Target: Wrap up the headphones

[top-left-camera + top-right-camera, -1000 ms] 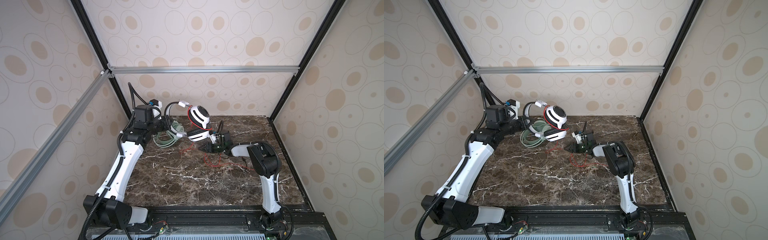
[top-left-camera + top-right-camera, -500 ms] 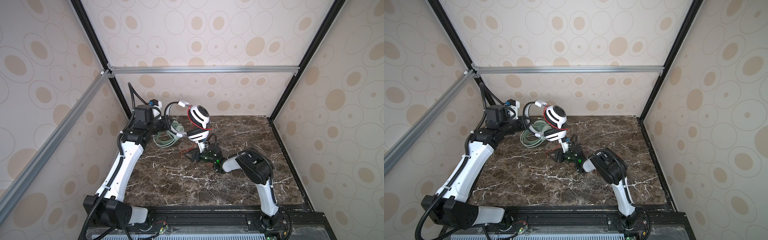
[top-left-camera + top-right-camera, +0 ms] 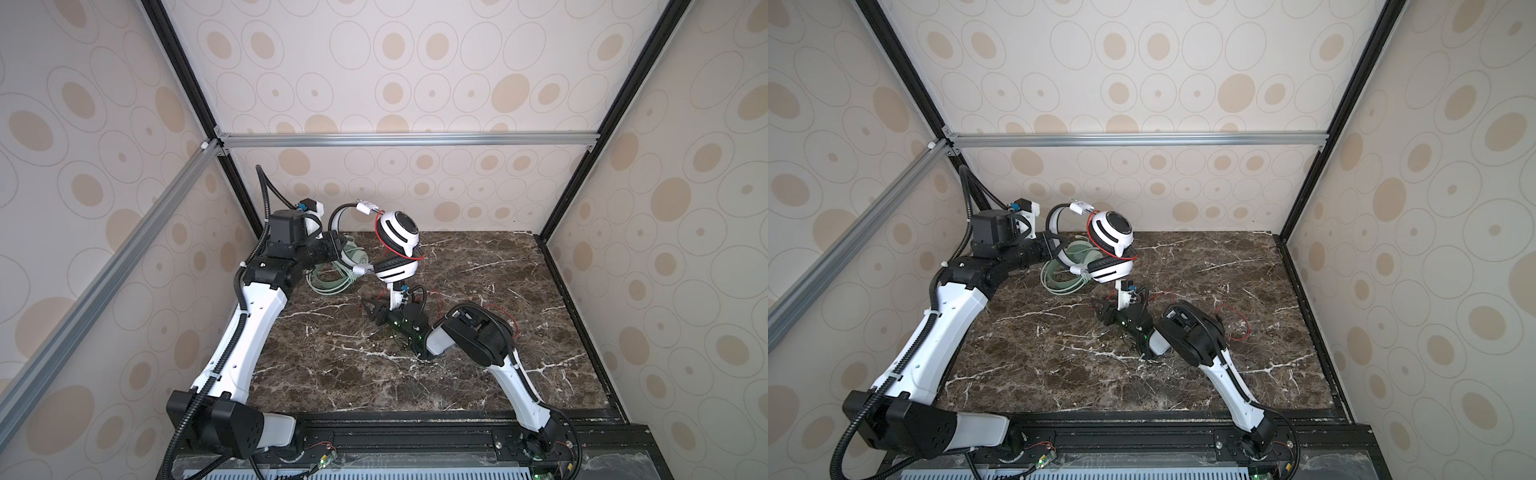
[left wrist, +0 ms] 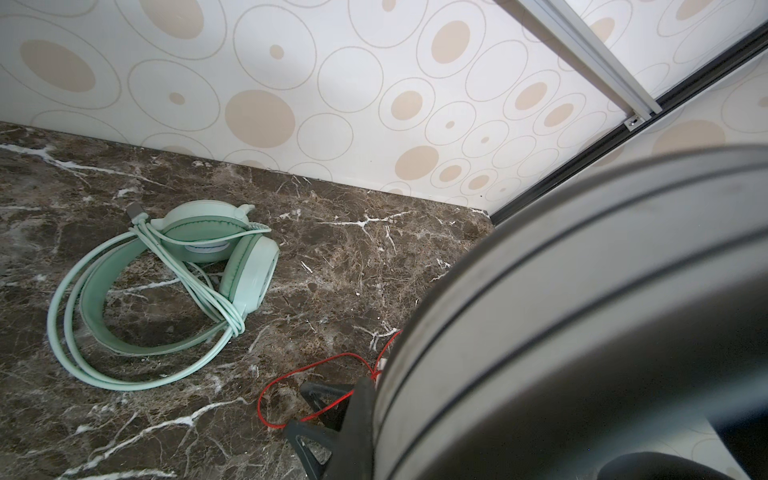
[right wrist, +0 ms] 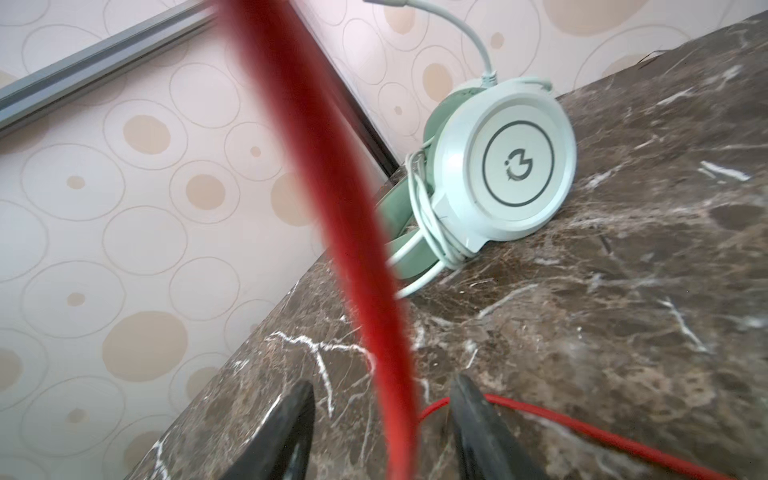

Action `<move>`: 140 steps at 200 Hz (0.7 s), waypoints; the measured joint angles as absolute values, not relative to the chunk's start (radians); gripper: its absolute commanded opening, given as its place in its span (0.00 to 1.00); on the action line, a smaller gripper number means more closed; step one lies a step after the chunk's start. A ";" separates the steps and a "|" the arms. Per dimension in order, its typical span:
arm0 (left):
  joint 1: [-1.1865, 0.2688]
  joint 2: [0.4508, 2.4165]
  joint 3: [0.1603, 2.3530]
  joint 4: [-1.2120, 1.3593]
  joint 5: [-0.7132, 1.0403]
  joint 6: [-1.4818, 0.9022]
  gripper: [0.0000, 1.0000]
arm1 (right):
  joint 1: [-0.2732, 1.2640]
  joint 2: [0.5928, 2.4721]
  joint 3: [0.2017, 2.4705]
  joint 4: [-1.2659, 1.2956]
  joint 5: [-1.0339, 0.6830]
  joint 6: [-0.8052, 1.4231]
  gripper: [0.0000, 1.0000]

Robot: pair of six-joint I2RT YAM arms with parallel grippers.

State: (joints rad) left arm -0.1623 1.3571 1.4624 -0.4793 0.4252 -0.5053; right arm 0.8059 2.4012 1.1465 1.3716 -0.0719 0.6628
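Two headsets are keeping to the back-left part of the marble table [image 3: 478,266], as they were a second ago. The mint-green headset [image 4: 245,270] is lying on the stone with its pale cable looped around the band. The white-and-black headset [image 3: 397,235] is hanging just beside and above it, lifted off the table. The left gripper [image 3: 334,247] is clenching its headband, and neither that arm nor the headset is showing any shift from the earlier pictures. In the left wrist view the band is filling the near side as a wide grey blur.

The change is all on the right. The right gripper [image 3: 370,309] is now sitting low over the marble in front of the lower ear cup. A second ago it was further back and to the right, and its arm is now folding more sharply at the elbow. Its jaws are standing apart, released. In the right wrist view the fingers [image 5: 478,424] are flanking a gap, and the red cable [image 5: 332,208] is running through it unpinched. More of the cable is trailing off to the right behind the arm in both top views, and a turn of it is circling the upper ear cup.
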 measured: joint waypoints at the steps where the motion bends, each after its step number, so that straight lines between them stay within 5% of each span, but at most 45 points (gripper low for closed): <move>1: -0.162 1.357 1.462 -0.479 0.425 -0.505 0.00 | 0.806 2.403 1.149 1.372 -0.069 0.664 0.46; 65: -0.161 1.357 1.462 -0.479 0.424 -0.505 0.00 | 0.810 2.442 1.163 1.388 -0.032 0.709 0.01; 140: -0.149 1.357 1.453 -0.480 0.344 -0.517 0.00 | 0.856 2.146 0.785 1.252 -0.085 0.645 0.00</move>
